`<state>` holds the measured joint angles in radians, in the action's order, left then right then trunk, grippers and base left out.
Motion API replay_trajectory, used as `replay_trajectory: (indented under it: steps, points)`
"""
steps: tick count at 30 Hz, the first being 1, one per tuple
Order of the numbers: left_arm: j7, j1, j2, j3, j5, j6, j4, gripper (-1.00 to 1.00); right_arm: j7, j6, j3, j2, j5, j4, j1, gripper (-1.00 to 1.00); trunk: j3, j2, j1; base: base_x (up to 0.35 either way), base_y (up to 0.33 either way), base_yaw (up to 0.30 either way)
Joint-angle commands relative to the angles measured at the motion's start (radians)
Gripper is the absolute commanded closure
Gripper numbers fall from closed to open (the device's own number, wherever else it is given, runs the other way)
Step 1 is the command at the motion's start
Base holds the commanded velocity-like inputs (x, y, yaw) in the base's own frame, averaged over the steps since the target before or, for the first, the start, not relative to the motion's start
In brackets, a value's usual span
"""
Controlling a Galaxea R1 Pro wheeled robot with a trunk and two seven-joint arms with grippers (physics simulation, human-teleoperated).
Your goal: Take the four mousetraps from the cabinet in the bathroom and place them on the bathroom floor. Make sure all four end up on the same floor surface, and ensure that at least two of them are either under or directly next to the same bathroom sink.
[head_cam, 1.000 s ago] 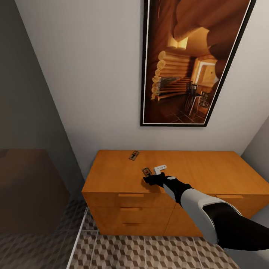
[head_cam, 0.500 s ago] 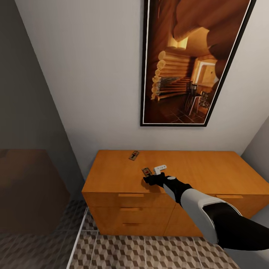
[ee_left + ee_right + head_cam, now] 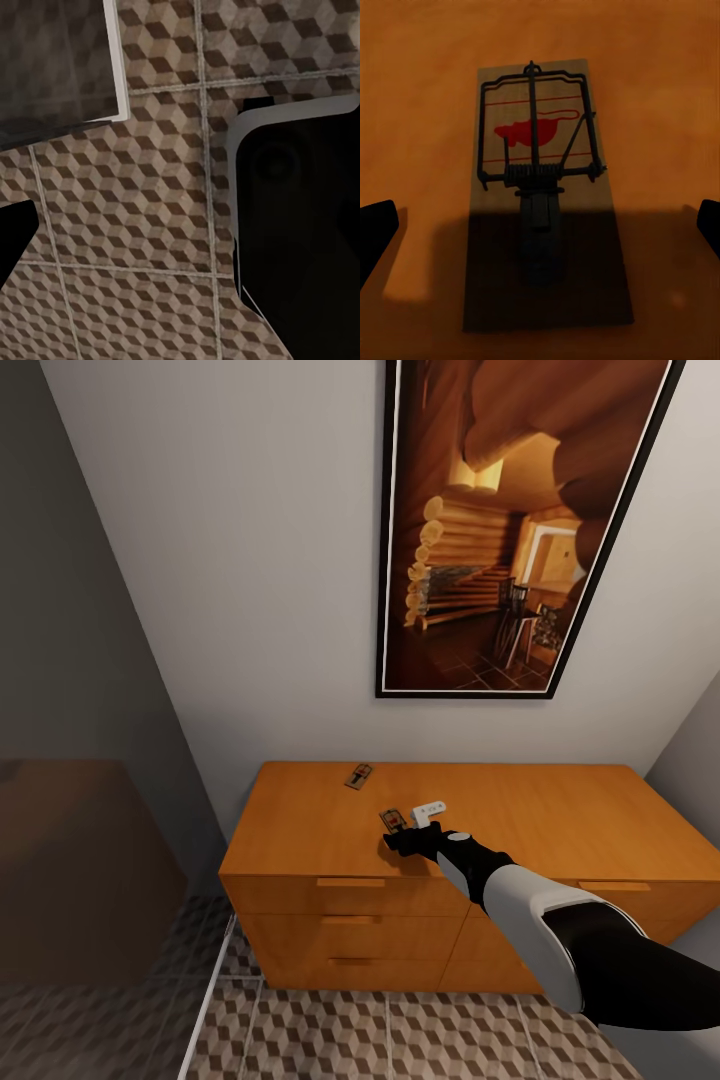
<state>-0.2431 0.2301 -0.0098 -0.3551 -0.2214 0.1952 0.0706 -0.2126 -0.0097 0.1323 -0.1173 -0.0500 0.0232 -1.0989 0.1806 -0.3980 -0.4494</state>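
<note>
Your right gripper (image 3: 400, 832) hovers over the top of the orange wooden cabinet (image 3: 520, 810), low above the near mousetrap (image 3: 391, 821), which lies flat on the cabinet top a little way back from the front edge. In the right wrist view that mousetrap (image 3: 540, 187) sits squarely between your two dark fingertips (image 3: 375, 232), one at each side of the picture and both well clear of the wooden slab, so the claw is spread wide and holds nothing. You can make out the wire spring bar and a red mark printed on the slab. A second mousetrap (image 3: 359, 775) lies farther back on the same cabinet top, toward the wall and apart from the first. A small white object (image 3: 431, 812) rests just beside the gripper on its right. Above the cabinet a large framed picture (image 3: 510, 520) hangs on the pale wall. In the left wrist view you look down on the bathroom floor (image 3: 150, 225) with its cube-patterned tiles; whether your left claw is spread or closed cannot be told from here
</note>
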Motion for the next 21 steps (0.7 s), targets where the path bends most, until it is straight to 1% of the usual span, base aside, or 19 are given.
replay_trajectory:
  steps: [1, 21]
  points:
    - [-0.001, 0.002, -0.001, -0.008, -0.009, 0.007, 0.005, -1.00, -0.001, -0.001, 0.004, 0.000, -0.005, 0.000, -0.001, -1.00, 0.002, -0.002, -0.001, 0.000, 0.000, 0.000]
    - [-0.001, 0.002, -0.001, -0.008, -0.009, 0.007, 0.005, -1.00, -0.001, -0.001, 0.004, 0.001, -0.005, 0.000, -0.001, -1.00, 0.005, -0.002, -0.001, 0.000, 0.000, 0.000]
